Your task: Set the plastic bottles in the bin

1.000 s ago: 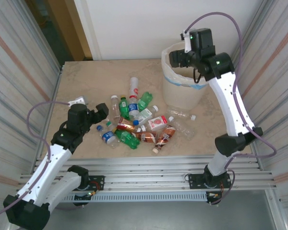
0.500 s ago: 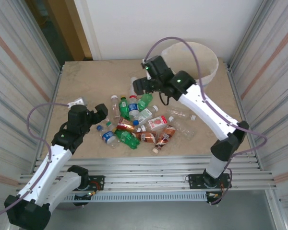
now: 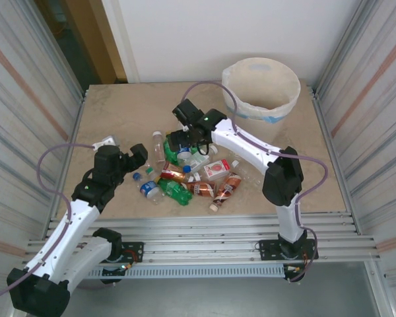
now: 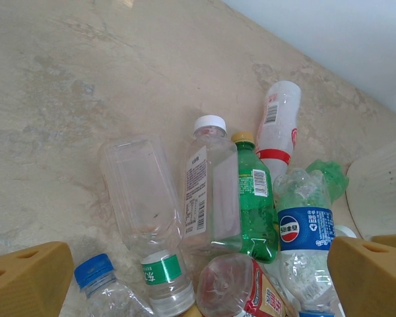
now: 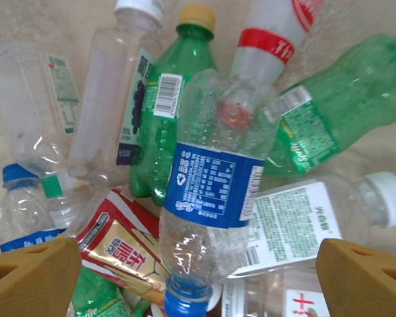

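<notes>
A tan table [image 3: 119, 112] sits between 2 ribbed metal walls [image 3: 26, 79]. The bottles [image 3: 185, 178] lie piled in its middle. The bin [image 3: 261, 109] stands far right. The left gripper [image 4: 199, 274] and right gripper [image 5: 198, 277] gape wide, holding nothing.

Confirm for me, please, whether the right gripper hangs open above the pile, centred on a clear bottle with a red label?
Not quite: the label is blue, not red. The right wrist view shows the right gripper open above the pile, centred on a clear bottle with a blue label.
</notes>
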### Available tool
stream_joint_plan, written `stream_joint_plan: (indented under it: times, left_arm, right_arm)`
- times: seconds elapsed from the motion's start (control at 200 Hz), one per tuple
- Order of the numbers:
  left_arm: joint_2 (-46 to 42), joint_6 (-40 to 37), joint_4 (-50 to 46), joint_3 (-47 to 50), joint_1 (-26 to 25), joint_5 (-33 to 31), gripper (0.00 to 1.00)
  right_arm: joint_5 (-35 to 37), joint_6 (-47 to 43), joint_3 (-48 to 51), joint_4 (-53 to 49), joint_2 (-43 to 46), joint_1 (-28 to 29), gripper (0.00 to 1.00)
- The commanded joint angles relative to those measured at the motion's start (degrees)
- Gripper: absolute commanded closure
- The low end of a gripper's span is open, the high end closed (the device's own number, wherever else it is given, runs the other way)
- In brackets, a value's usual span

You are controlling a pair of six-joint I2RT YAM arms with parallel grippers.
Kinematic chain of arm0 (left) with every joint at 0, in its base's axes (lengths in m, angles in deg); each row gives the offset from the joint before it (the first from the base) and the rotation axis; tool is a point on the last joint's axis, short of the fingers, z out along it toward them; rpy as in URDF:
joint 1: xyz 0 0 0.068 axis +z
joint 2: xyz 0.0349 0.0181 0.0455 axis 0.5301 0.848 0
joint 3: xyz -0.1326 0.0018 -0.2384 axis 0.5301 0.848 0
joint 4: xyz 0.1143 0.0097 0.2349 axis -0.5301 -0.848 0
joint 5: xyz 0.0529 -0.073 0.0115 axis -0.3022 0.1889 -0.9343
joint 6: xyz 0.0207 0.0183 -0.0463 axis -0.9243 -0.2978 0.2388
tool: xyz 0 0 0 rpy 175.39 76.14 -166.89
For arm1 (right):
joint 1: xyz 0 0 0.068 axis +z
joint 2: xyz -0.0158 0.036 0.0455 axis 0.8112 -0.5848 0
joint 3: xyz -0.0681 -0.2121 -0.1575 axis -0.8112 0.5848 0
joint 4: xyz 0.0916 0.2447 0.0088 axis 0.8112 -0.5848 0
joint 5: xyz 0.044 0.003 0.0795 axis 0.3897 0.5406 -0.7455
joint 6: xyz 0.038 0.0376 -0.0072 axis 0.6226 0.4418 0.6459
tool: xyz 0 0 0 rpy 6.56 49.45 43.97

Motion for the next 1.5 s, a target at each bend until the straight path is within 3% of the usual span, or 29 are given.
stream_joint_plan:
  times: [0.0,0.371,0.917,1.202,1.493]
  left_arm:
    - [0.2,0.8,1.3,0.7,0.5,-0.5,0.01]
    - [0.6,0.7,1.3,1.0,0.5,-0.2,0.01]
    - [2.6,0.3,2.0,0.5,0.6,1.1,0.01]
    - [2.4,0.2,1.8,0.4,0.6,1.2,0.01]
    - [2.0,0.1,1.7,0.3,0.5,0.8,0.01]
  right_arm:
    - [-2.7,2.4,0.1,1.6,-2.6,-0.1,0.10]
    - [-4.6,4.1,0.3,3.5,-8.4,-2.6,0.12]
    - [-4.1,2.6,-1.4,3.8,-12.5,-2.8,0.24]
    - [-3.8,2.1,-1.7,3.2,-11.2,-2.6,0.44]
    - [-1.9,-0.4,-3.5,0.6,-4.1,-1.4,0.68]
